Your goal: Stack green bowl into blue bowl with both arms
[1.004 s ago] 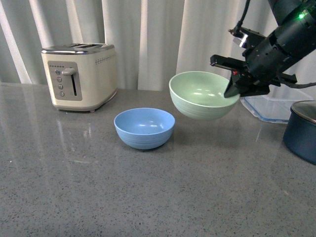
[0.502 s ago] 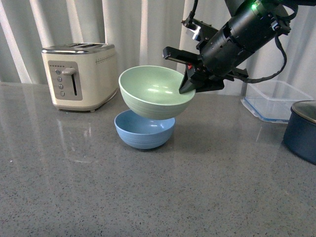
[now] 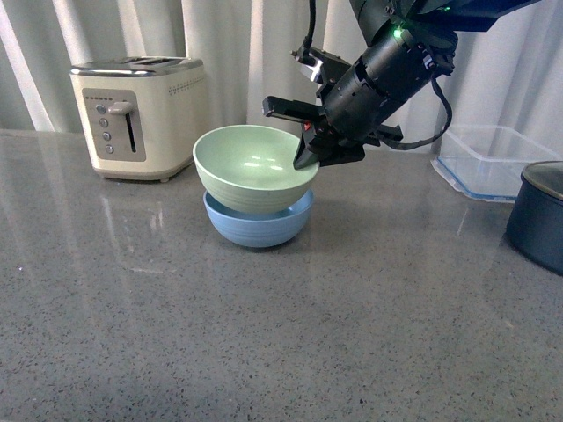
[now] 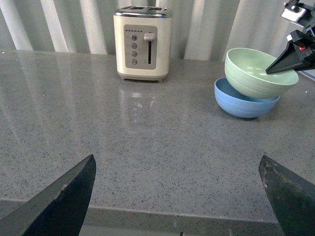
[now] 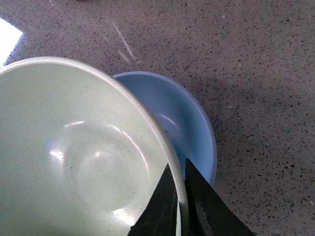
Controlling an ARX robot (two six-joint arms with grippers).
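The green bowl (image 3: pixel 251 167) sits with its base down inside the blue bowl (image 3: pixel 255 227), tilted and off-centre, so my right wrist camera shows a crescent of the blue bowl's inside on one side. I cannot tell whether it already rests on the blue bowl or only hangs in it. The green bowl is empty, and so is what I see of the blue one, which stands on the grey counter (image 3: pixel 264 334). To the right of the blue bowl, well apart, is a clear container (image 3: pixel 488 163) with nothing visible in it, and further right a dark pot (image 3: pixel 538 215) whose contents I cannot see. A toaster (image 3: pixel 141 119) stands to the left of the blue bowl and behind it. The right gripper (image 3: pixel 303 158) reaches in from above and to the right of the blue bowl, its fingers (image 5: pixel 162 206) pinched on the green bowl's rim, one inside and one outside. The left gripper (image 4: pixel 177 164) hangs over the counter well in front of the blue bowl, fingers (image 4: pixel 64 196) spread wide, holding nothing.
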